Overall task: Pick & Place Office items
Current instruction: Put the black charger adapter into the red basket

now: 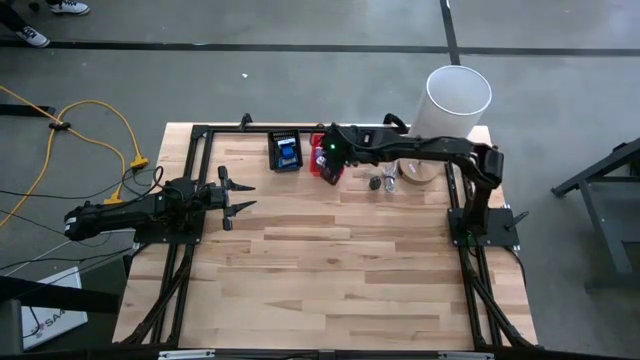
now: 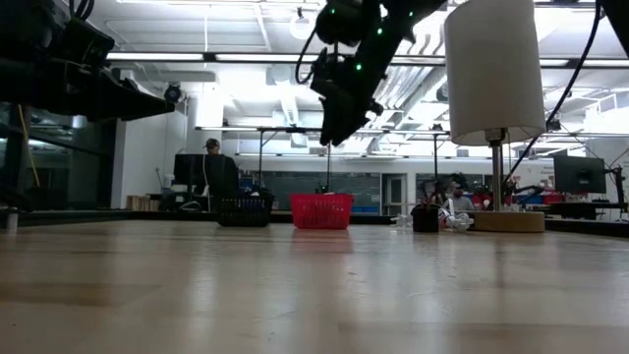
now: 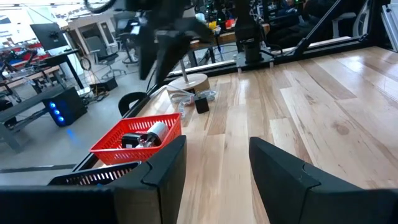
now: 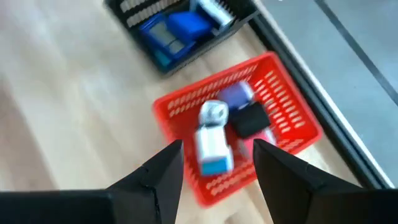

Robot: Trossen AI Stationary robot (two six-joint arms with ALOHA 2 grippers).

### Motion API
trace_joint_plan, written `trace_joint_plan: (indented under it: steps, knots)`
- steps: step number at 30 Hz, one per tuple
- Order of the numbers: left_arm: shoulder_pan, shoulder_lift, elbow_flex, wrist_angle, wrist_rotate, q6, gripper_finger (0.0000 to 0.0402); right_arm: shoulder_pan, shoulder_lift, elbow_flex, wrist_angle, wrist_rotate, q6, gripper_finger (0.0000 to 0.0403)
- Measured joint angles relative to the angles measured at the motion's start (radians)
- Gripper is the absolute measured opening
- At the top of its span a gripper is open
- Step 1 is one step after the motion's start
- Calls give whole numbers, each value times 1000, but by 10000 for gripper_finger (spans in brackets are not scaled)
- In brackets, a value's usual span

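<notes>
Office items [image 4: 214,146], white-blue bar and black piece, lie in red basket [image 4: 292,121]; right hand [image 4: 214,163] hovers above, fingers apart, empty.

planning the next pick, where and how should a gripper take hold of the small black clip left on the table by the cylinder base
Probably across its two upright flat sides, coming straight down. The small black clip stands as a boxy lump on the wooden table, apart from the red mesh basket. A small silvery piece lies close beside it, so the open right gripper, now above the basket, should straddle the clip alone.
</notes>
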Motion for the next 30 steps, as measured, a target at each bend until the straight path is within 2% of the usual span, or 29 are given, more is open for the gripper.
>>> trace_joint_plan:
  steps: [8, 18, 21, 27, 30]
  knots:
    - [0, 0, 0, 0, 0, 0, 167, 51, -42, 0, -148, -39, -2, 179]
    - [0, 0, 0, 0, 0, 0, 167, 32, -56, 0, -308, -264, -42, 179]
    - [0, 0, 0, 0, 0, 0, 167, 37, -55, 0, -357, -250, 2, 179]
    - [0, 0, 0, 0, 0, 0, 167, 58, -55, 0, -500, -117, 99, 179]
    - [0, 0, 0, 0, 0, 0, 167, 68, -55, 0, -510, -108, 195, 179]
